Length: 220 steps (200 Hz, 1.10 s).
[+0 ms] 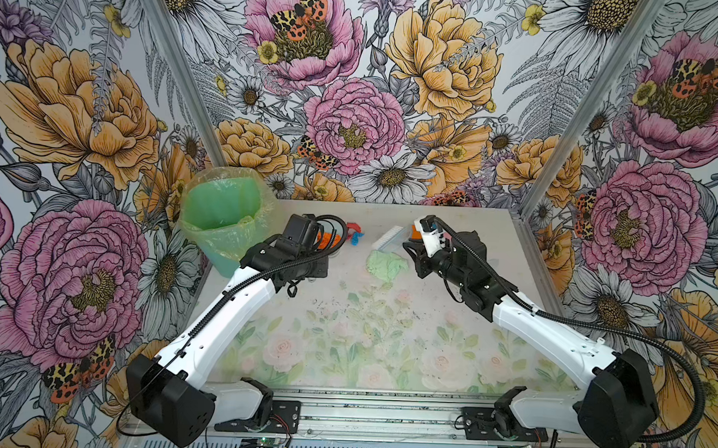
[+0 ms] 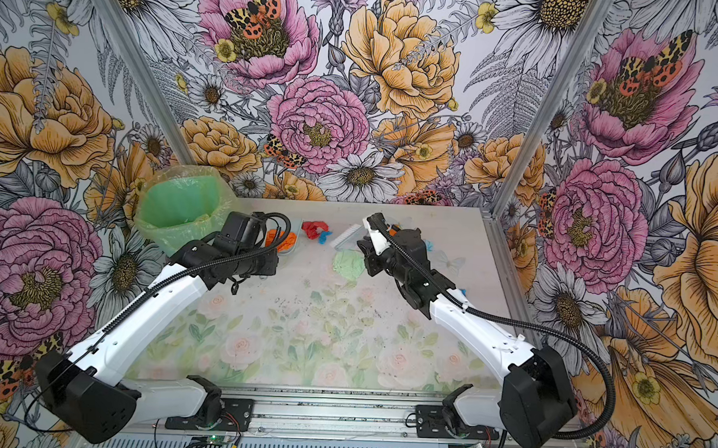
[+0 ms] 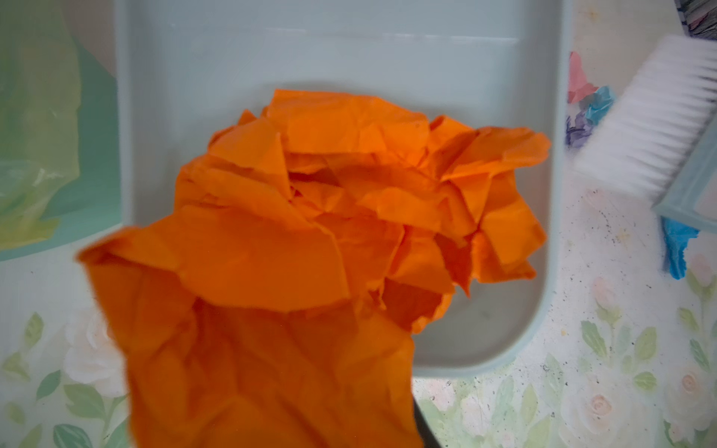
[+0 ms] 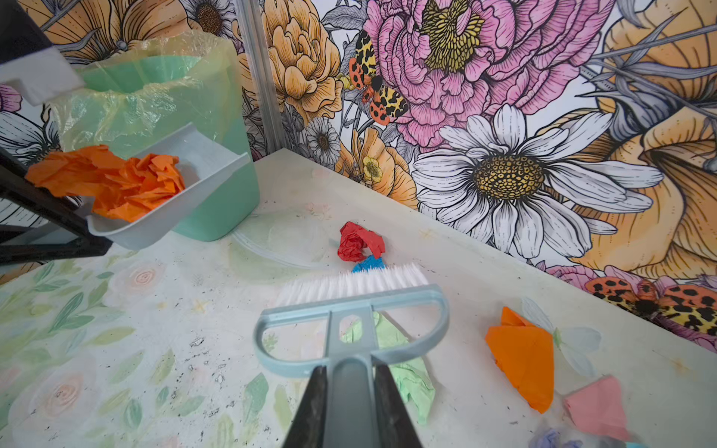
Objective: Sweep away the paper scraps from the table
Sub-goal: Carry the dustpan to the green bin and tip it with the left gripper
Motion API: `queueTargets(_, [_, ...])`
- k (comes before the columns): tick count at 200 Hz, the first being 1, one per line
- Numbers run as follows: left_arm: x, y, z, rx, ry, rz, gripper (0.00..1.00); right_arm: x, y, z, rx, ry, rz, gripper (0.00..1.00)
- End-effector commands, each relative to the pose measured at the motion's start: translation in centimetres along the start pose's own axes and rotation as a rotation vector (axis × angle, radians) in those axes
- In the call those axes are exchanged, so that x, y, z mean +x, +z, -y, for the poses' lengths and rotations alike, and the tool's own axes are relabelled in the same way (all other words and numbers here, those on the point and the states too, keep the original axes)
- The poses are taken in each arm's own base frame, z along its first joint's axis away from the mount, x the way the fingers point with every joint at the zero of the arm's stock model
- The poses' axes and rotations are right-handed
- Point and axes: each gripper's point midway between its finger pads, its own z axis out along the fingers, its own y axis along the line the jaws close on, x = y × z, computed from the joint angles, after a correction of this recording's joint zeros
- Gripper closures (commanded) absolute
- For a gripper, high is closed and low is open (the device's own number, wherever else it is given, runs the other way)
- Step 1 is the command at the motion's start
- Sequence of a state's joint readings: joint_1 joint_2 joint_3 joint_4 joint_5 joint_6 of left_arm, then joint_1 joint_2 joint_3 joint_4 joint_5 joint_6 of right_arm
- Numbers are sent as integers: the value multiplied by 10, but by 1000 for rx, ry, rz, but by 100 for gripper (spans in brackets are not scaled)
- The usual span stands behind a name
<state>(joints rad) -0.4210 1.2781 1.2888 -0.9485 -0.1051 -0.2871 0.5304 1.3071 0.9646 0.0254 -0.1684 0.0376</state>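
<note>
Running early: left gripper (image 4: 87,232) clamps grey-blue plastic dustpan (image 4: 209,170) carrying one orange paper wad (image 3: 310,217); right gripper (image 4: 349,372) clamps grey white-bristled brush (image 4: 349,304); red wad (image 4: 359,240), pale green wad (image 4: 411,380), pink scrap (image 4: 597,407) uncollected on floral-print table (image 4: 116,349).

Two high eyes, two wrist cameras, one table (image 1: 343,349)

Both top views look steeply down from above the near edge of the table toward the back wall (image 1: 354,108), far enough off to take in the whole tabletop. The left wrist camera looks almost straight down, very close, into the dustpan (image 3: 349,58) with its orange scrap (image 3: 310,232). The right wrist camera looks low and slantwise along the brush (image 4: 349,306) toward a back corner; both wrist views share dustpan, brush bristles and pink scrap (image 4: 359,240).
</note>
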Motion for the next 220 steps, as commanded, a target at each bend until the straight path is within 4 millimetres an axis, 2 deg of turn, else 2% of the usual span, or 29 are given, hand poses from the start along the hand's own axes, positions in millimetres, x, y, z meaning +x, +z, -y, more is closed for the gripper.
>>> queueTargets(1, [-16, -10, -4, -6, 36, 25, 95, -6, -9, 5, 24, 16, 22, 100])
queueTargets(30, [-32, -18, -6, 10, 36, 49, 96, -2, -8, 5, 22, 18, 14, 100])
queueTargets(105, [-69, -39, -30, 7, -3, 115, 96, 0, -5, 4, 13, 23, 5, 100])
queueTargets(173, [-92, -49, -68, -1, -122, 159, 99, 2, -4, 4, 9, 23, -5, 100])
queueTargets(220, [-106, -52, -84, 26, -176, 177, 100, 5, -3, 3, 2, 28, -11, 100])
